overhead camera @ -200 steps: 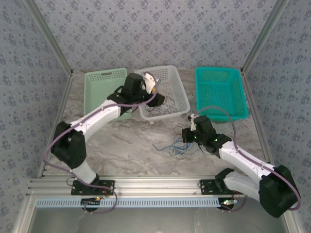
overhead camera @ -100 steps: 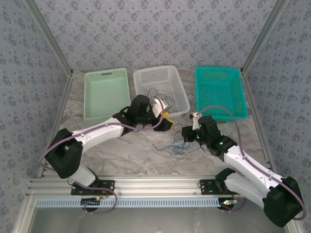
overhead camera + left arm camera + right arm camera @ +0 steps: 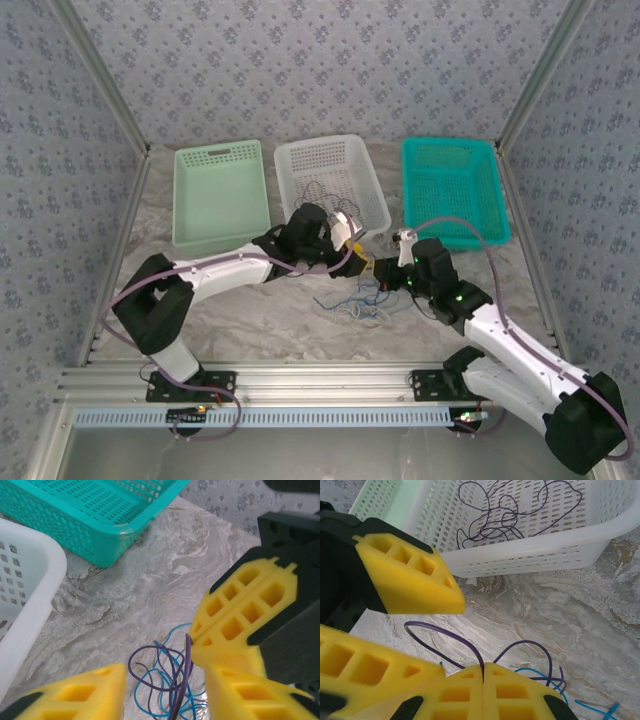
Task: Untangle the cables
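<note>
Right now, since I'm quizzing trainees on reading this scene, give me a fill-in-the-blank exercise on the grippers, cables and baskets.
1. The right gripper is shut on a thin cable whose colour is ____.
2. The slotted plastic basket holding loose dark cable curls is coloured ____.
3. Over the blue-and-purple cable tangle on the marble table, the left gripper, unlike the right, is ____.
Missing words: purple; white; open.

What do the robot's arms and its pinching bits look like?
The left arm and right arm are white with chunky black joints. A thin purple-grey cable loops along each. The left tool and right tool have blocky yellow fingers with square holes.
</note>
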